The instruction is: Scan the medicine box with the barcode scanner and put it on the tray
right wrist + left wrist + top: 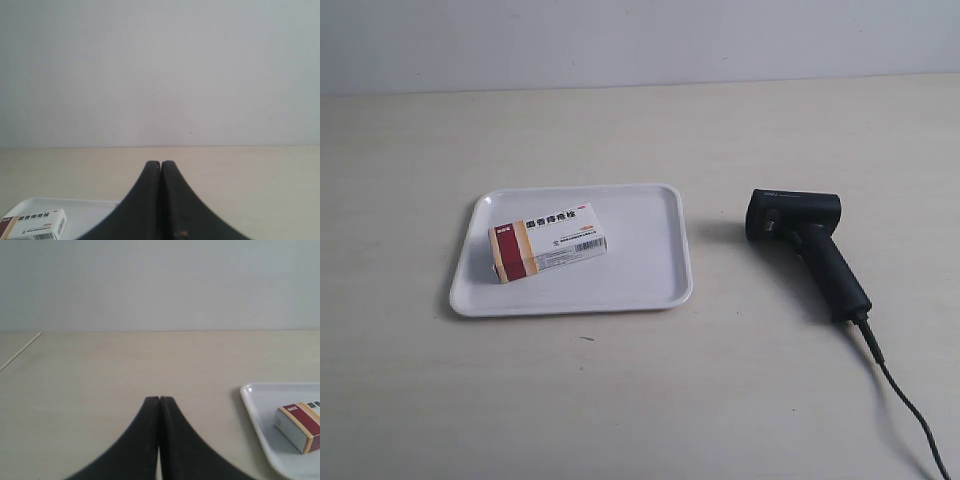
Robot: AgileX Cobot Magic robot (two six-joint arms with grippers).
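The medicine box [547,243], white with dark red and tan end stripes, lies flat on the left half of the white tray [645,255]. The black barcode scanner [807,245] lies on its side on the table to the tray's right, cable trailing toward the lower right. No arm shows in the exterior view. My left gripper [159,399] is shut and empty over bare table; the tray's corner [257,400] and the box [300,425] sit off to one side. My right gripper [160,163] is shut and empty, with the box [35,225] and tray [85,217] beside it.
The pale wooden table [620,400] meets a plain light wall [640,40] at the back. The scanner's black cable [910,410] runs to the lower right corner. A thin seam line [20,351] crosses the table in the left wrist view.
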